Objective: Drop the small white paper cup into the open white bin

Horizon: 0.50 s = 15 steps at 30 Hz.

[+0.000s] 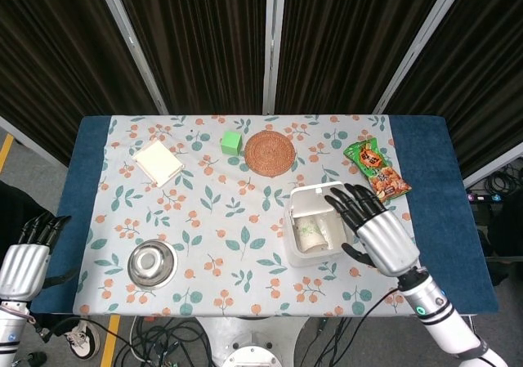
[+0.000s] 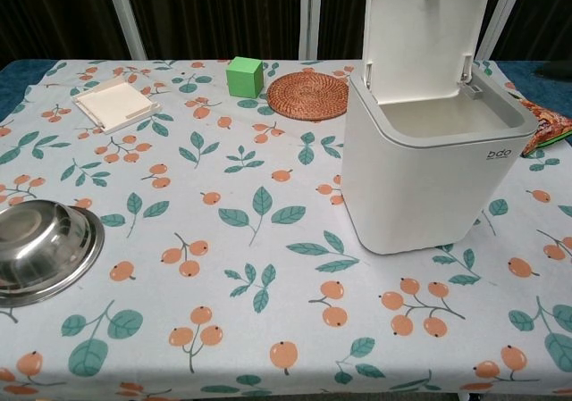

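The paper cup (image 1: 310,233) lies inside the open white bin (image 1: 291,244), resting on its side at the bottom. The bin's lid (image 2: 426,28) stands upright at the back. The right hand (image 1: 374,226) hangs over the bin's right edge with its fingers (image 1: 350,203) spread apart and nothing in them. The left hand (image 1: 24,259) sits well to the left of the bin, past the table's (image 1: 86,146) left edge, fingers straight and close together, holding nothing.

Left of the bin, near the front edge of the flowered cloth (image 1: 221,212), stands a steel bowl (image 1: 152,263). Behind the bin lies a round woven mat (image 1: 270,152), with a green cube (image 1: 232,143) just beside it on its left. Farther left of the bin lies a cream-coloured flat pad (image 1: 158,162). A snack packet (image 1: 377,169) lies behind the bin to its right.
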Motion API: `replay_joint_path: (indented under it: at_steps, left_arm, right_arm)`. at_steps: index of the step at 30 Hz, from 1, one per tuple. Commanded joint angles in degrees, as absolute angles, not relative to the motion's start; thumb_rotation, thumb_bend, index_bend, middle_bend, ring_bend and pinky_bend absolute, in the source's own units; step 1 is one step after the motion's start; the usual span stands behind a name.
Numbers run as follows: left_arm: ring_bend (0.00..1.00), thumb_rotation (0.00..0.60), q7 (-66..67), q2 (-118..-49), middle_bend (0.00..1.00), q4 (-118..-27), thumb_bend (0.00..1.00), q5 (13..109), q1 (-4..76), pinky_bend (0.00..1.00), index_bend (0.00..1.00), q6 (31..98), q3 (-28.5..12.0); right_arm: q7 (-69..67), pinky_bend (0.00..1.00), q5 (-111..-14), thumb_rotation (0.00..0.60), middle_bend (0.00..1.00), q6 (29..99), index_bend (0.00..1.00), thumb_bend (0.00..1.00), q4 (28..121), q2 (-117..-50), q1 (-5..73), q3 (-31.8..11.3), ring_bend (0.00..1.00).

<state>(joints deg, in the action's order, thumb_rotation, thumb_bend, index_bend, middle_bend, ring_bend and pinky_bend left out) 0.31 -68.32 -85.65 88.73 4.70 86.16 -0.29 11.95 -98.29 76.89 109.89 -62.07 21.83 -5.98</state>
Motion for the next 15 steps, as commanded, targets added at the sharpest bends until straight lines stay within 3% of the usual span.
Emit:
replay_joint_path:
  at_steps: [1,6,15]
  left_arm:
    - [0.04,0.6,0.27,-68.49,0.15,-85.5,0.03,89.13,4.7,0.11,0.13,86.56,-0.33]
    - [0.04,0.6,0.99,-68.18,0.15,-86.75,0.03,89.9,4.71,0.11,0.13,88.14,-1.02]
    - [0.04,0.6,2.31,-67.52,0.15,-88.0,0.03,89.83,4.6,0.11,0.13,88.34,-1.13]
  right_arm:
    - [9.41,0.09,-97.99,0.6,0.07,83.26,0.0,0.09,106.49,-59.16,16.36,-3.88,0.0]
    - [11.81,0.01,-93.57,0.6,0.02,88.67,0.0,0.09,98.51,-59.64,9.21,-1.24,0.0]
    - [10.13,0.0,-87.7,0.6,0.0,92.63,0.0,0.09,87.35,-66.0,4.1,-2.17,0.0]
